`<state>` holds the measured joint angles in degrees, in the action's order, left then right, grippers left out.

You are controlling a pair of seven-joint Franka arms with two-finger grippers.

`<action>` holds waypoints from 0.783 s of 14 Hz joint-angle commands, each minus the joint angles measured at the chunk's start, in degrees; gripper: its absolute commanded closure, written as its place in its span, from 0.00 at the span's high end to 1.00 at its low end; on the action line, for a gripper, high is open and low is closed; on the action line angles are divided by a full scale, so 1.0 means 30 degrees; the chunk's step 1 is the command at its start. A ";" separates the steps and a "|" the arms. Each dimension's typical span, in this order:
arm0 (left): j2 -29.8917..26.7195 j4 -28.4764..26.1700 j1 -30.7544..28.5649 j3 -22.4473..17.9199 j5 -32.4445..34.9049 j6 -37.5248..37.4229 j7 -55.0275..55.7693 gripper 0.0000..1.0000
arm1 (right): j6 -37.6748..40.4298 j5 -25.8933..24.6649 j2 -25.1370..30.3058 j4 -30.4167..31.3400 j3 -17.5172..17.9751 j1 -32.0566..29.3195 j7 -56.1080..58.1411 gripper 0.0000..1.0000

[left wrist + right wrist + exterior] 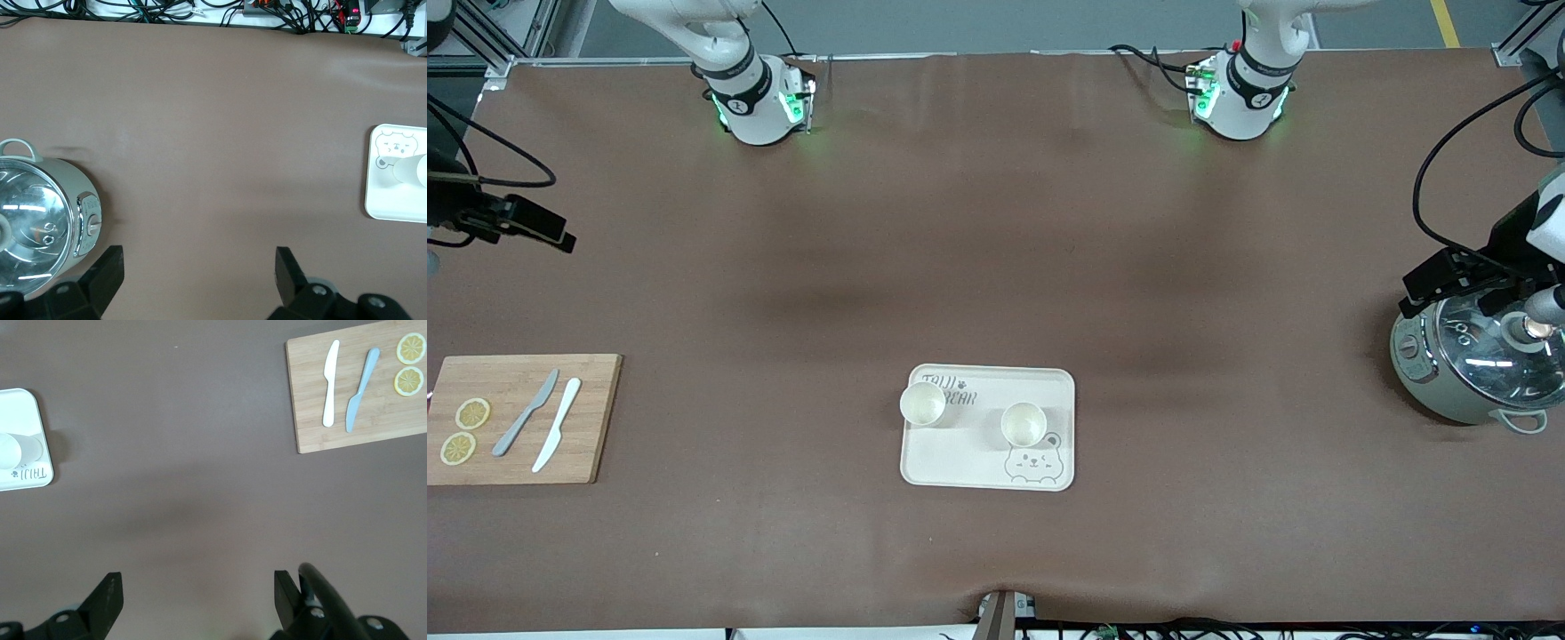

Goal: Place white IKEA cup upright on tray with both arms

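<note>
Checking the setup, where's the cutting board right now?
The wooden cutting board lies at the right arm's end of the table, carrying two knives and lemon slices.

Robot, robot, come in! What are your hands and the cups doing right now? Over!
Left gripper open, empty, beside the cooker. Right gripper open, empty, near the cutting board. Two white cups upright on tray. Nothing blocking.

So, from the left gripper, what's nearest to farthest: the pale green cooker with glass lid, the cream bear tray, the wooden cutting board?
In the front view, from the left gripper:
1. Pale green cooker, close by it, at the left arm's end.
2. Cream bear tray, mid-table.
3. Wooden cutting board, at the right arm's end.
</note>
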<state>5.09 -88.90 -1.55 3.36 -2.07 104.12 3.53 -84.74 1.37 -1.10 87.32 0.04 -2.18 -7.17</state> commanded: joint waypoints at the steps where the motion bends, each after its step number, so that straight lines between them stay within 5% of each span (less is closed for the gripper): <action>1: 0.0177 0.0512 -0.0068 0.0050 0.0074 -0.0078 0.0111 1.00 | -0.0375 -0.0221 0.1129 0.1216 0.0309 -0.0505 0.0601 1.00; 11: 0.0265 0.0659 -0.0040 0.0050 0.0104 -0.0078 0.0140 1.00 | -0.0345 -0.0133 0.1189 0.1041 0.0338 -0.0828 0.1132 1.00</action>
<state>5.09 -88.40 -1.55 3.36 -2.07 104.12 3.53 -85.05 1.37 1.28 89.23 0.24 -3.76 -4.56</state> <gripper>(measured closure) 0.000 0.000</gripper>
